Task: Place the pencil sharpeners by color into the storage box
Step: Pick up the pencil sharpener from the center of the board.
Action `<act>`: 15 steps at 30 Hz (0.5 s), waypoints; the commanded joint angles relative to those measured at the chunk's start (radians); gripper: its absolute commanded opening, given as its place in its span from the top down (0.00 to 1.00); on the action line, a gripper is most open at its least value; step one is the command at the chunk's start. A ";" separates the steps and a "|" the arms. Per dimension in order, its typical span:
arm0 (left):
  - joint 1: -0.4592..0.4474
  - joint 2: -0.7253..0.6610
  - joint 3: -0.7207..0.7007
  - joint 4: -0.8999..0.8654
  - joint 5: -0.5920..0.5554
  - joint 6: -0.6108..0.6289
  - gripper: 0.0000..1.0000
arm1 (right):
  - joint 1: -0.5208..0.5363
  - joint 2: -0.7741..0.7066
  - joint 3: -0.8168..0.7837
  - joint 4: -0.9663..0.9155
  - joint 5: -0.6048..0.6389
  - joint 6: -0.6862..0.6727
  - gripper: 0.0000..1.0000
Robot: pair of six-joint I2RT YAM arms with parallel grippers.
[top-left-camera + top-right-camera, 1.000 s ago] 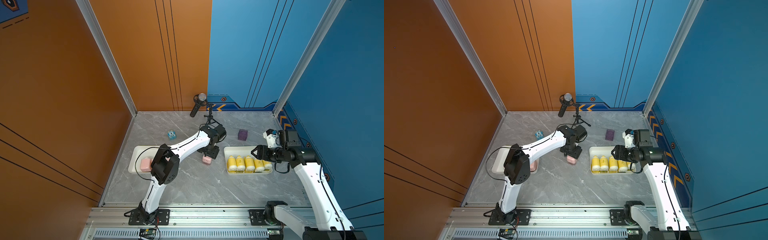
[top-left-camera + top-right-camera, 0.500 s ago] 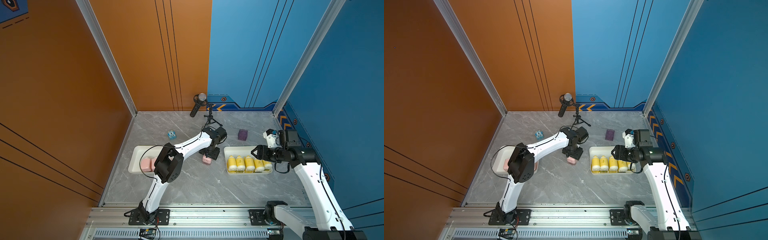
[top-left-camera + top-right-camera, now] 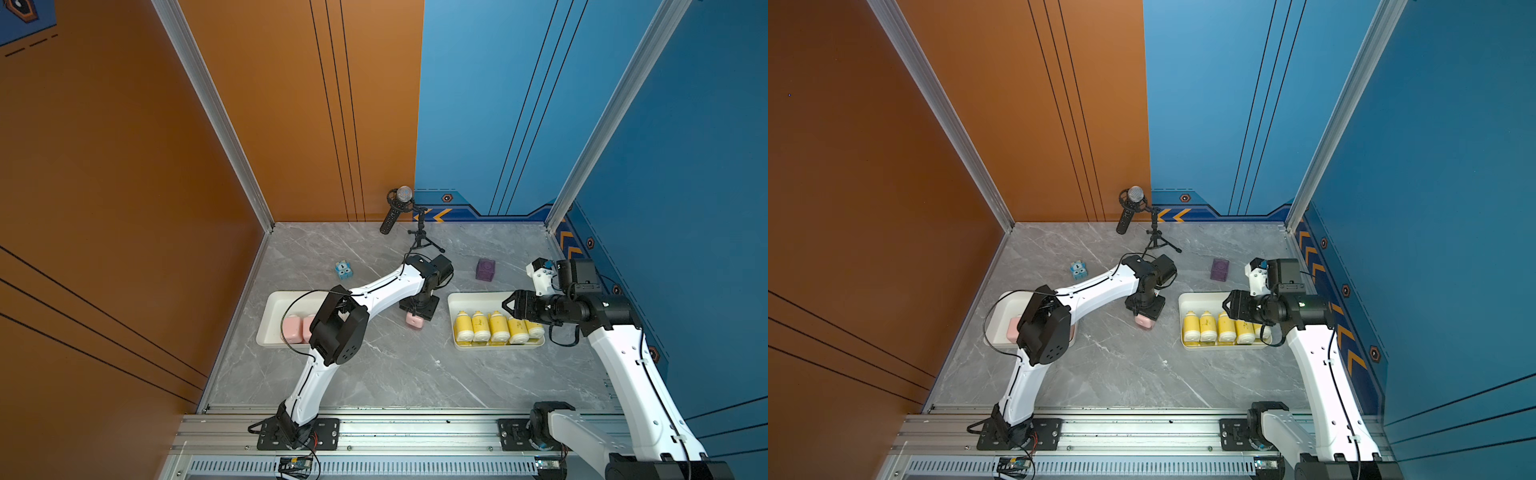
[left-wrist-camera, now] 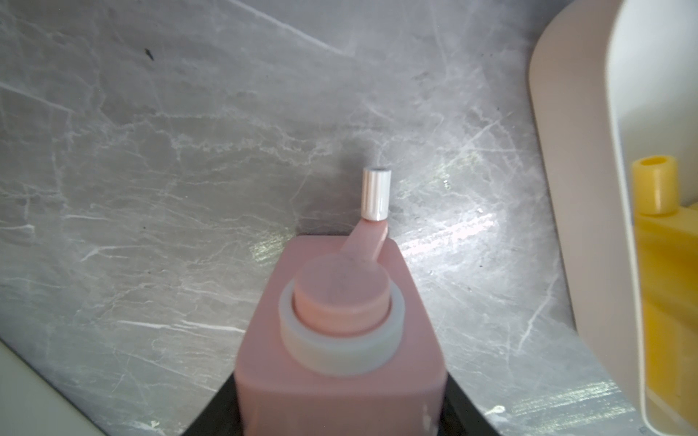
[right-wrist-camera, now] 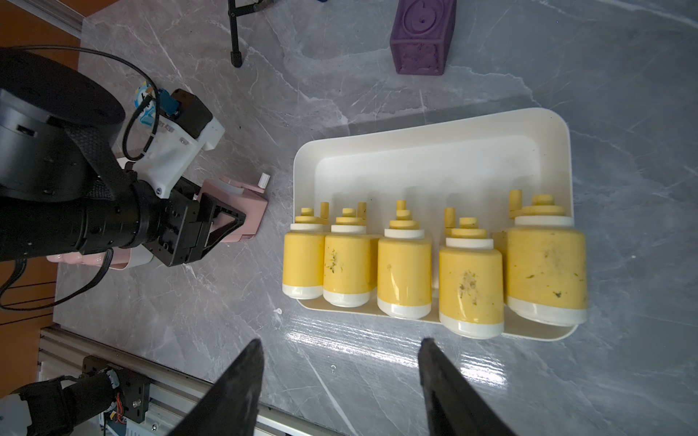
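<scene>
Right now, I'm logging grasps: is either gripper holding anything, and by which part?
The left gripper brackets the pink sharpener at its body sides; a firm grip cannot be told. The right gripper holds nothing.

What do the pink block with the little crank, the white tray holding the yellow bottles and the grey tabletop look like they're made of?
Pink sharpener: likely moulded plastic, smooth matt faces, rounded edges.
White tray: probably plastic too, one-piece rounded walls, soft sheen.
Tabletop: marble-look veining, polished enough to mirror light; real stone or laminate, unclear.
</scene>
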 commanded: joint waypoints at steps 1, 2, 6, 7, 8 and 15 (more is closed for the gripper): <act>0.005 -0.015 -0.026 -0.006 0.017 -0.002 0.68 | -0.005 -0.011 -0.007 0.019 0.002 0.002 0.34; 0.006 -0.023 -0.028 -0.005 0.014 -0.002 0.69 | -0.005 -0.011 -0.007 0.020 0.002 0.001 0.34; 0.015 -0.072 -0.043 -0.007 -0.002 0.001 0.69 | -0.005 -0.009 -0.005 0.021 0.000 0.001 0.34; 0.021 -0.088 -0.048 -0.007 -0.005 0.003 0.69 | -0.005 -0.011 -0.004 0.021 -0.001 0.002 0.34; 0.025 -0.101 -0.054 -0.006 -0.008 0.004 0.69 | -0.005 -0.010 -0.003 0.021 -0.001 0.002 0.34; 0.096 -0.224 -0.112 -0.011 -0.035 0.034 0.67 | -0.005 -0.008 -0.004 0.021 -0.004 0.004 0.34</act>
